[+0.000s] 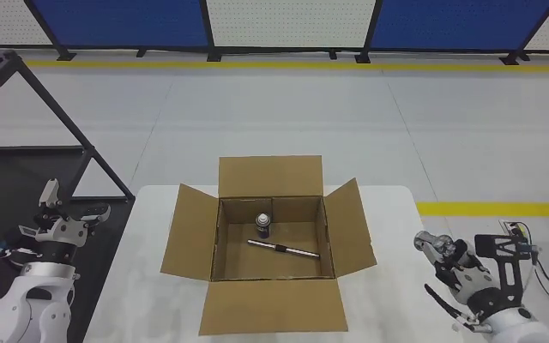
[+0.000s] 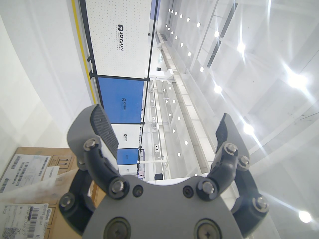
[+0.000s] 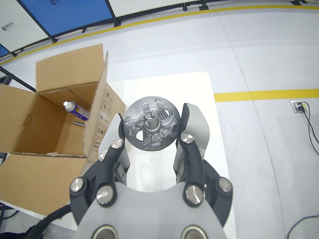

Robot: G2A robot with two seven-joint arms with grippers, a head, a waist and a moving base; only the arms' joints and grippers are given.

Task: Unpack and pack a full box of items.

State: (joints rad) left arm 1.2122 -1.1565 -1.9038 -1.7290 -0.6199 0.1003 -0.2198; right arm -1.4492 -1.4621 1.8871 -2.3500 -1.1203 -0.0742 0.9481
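Looks partway through unpacking: inside box [image 1: 270,176], can [image 1: 263,225] and rod [image 1: 283,249] left to lift out. Right of box, right gripper [image 3: 152,123] pinched on disc [image 3: 143,110]. Left of box, left gripper [image 2: 164,135] spread wide, empty.

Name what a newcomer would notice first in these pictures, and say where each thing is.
The open cardboard box sits in the middle of the white table, flaps spread, with a small spray can and a metal rod inside. To the box's right, the right gripper clamps a round metal disc with cut-outs. The left gripper, open and empty, points up toward the ceiling lights.
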